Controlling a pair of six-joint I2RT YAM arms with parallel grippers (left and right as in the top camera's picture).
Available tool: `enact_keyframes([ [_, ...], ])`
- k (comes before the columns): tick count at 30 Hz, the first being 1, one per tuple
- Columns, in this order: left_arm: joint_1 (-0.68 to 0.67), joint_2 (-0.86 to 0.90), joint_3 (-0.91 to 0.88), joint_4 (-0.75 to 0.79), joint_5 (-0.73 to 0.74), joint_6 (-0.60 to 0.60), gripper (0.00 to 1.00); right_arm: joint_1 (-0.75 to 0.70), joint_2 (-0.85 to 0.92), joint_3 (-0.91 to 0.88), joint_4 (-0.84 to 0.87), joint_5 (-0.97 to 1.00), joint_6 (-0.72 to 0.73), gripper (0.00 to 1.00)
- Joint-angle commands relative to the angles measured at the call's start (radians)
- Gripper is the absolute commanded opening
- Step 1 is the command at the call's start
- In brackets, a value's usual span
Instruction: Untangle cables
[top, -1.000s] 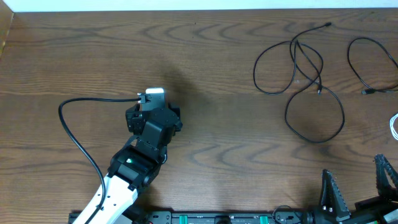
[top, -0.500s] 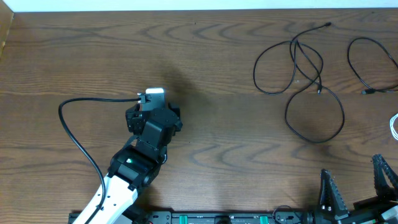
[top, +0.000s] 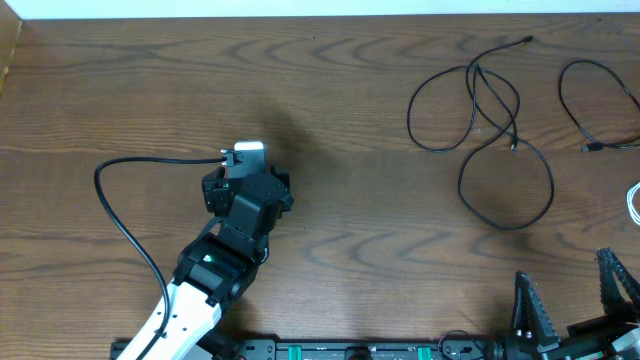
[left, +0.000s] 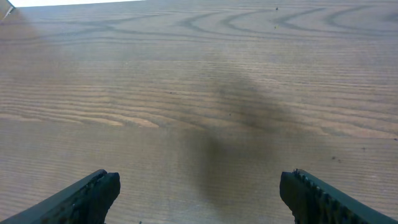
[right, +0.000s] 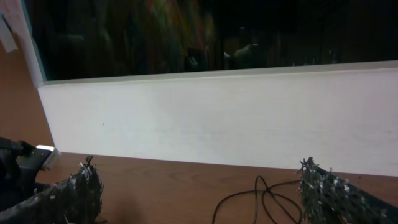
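Observation:
One black cable lies looped across itself at the table's far right; in the right wrist view a piece of it (right: 264, 198) shows low between the fingers. A further black cable (top: 592, 100) curves by the right edge, and a white cable's (top: 634, 203) end peeks in there. My left gripper (left: 199, 186) is open over bare wood at centre left, far from all the cables. At the near right edge my right gripper (top: 570, 290) stands open and empty, well short of the loops.
The left arm's own black cord (top: 122, 215) arcs over the table to the left of its wrist (top: 245, 195). A white wall (right: 211, 118) runs along the table's far edge. Bare wooden table (top: 350, 150) lies between the two arms.

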Motion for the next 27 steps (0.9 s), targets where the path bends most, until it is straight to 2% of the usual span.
enact_keyframes([
  [1, 0.003, 0.002, 0.002, -0.003, -0.024, 0.006, 0.90, -0.005, -0.005, 0.011, -0.002, 0.003, 0.010, 0.99],
  [8, 0.003, 0.002, 0.002, -0.003, -0.024, 0.006, 0.89, -0.005, -0.005, -0.029, -0.002, 0.009, 0.010, 0.99],
  [17, 0.003, 0.002, 0.002, -0.003, -0.024, 0.006, 0.90, -0.005, -0.005, -0.167, 0.009, 0.063, 0.010, 0.99],
  [27, 0.003, 0.002, 0.002, -0.003, -0.024, 0.006, 0.89, -0.006, -0.005, -0.427, 0.248, 0.096, 0.010, 0.99],
])
